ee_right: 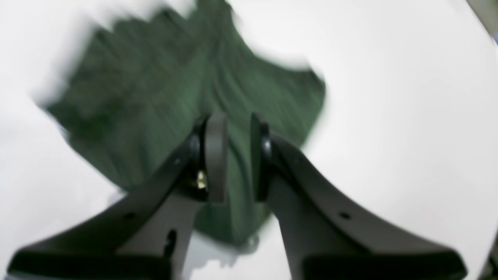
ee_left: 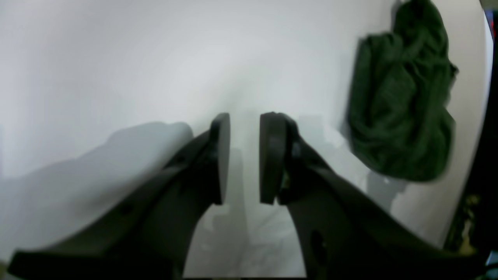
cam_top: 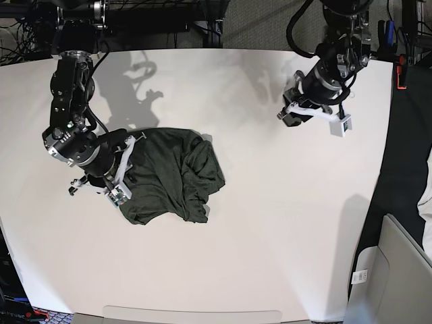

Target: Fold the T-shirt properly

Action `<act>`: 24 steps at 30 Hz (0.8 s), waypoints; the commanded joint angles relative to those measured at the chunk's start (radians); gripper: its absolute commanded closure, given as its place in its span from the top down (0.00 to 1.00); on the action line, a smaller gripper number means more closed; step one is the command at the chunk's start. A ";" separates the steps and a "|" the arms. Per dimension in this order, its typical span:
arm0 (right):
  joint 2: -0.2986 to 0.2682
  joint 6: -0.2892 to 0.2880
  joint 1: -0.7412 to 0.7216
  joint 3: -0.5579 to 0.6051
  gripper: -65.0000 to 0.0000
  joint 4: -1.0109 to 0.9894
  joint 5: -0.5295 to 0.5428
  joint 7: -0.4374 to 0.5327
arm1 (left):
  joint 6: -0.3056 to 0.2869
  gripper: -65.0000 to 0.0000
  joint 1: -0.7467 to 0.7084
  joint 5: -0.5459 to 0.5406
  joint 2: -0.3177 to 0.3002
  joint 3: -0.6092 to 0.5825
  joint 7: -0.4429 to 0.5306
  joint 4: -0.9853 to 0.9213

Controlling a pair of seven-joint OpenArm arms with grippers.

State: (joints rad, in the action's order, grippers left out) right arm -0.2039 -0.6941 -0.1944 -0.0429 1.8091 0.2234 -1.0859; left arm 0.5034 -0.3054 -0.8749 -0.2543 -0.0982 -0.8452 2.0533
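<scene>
T-shirt [cam_top: 174, 177] lies bunched in a crumpled heap at centre-left of the base view, on the white table [cam_top: 270, 223]. Dark green knit, thin and limp by the look of it: light, soft, no stiffness, likely to drape and drag when lifted, and layers may come up together. No flat outline yet. Best hold is probably a free edge or corner, e.g. the hem-like edge at lower left of the heap or the loose flap at upper right; pinching mid-heap would likely take several layers.

Right gripper [ee_right: 232, 155] hovers over the shirt's left edge, jaws a narrow gap apart, green fabric visible between them; whether it pinches cloth or just sits above it, cannot tell. Left gripper [ee_left: 245, 155] is at upper right of the base view, well apart from the shirt, jaws parted, nothing held, bare table beneath.

Hidden or unclear: sleeves, collar and hem cannot be told apart in the heap. Right wrist view is motion-blurred. Left wrist view shows the shirt [ee_left: 402, 101] only at its right edge, top cut off.
</scene>
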 commanded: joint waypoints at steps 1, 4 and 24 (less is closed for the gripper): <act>-0.009 -0.004 -0.012 0.001 0.14 0.018 0.040 0.020 | -0.005 0.18 0.005 -0.004 -0.007 -0.013 0.033 0.017; -0.035 -0.004 0.025 -0.008 0.14 0.019 0.047 0.023 | -0.005 0.18 0.007 -0.004 -0.007 -0.045 0.036 0.016; 0.136 -0.004 -0.024 0.180 0.14 -0.406 -0.008 0.077 | -0.005 0.18 0.002 -0.002 -0.009 -0.047 0.040 0.014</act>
State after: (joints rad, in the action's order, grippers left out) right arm -0.0692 -0.6804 -0.2218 0.1257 1.4113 0.2302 -0.9455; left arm 0.5014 -0.3073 -0.8742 -0.2581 -0.1486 -0.8139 2.0518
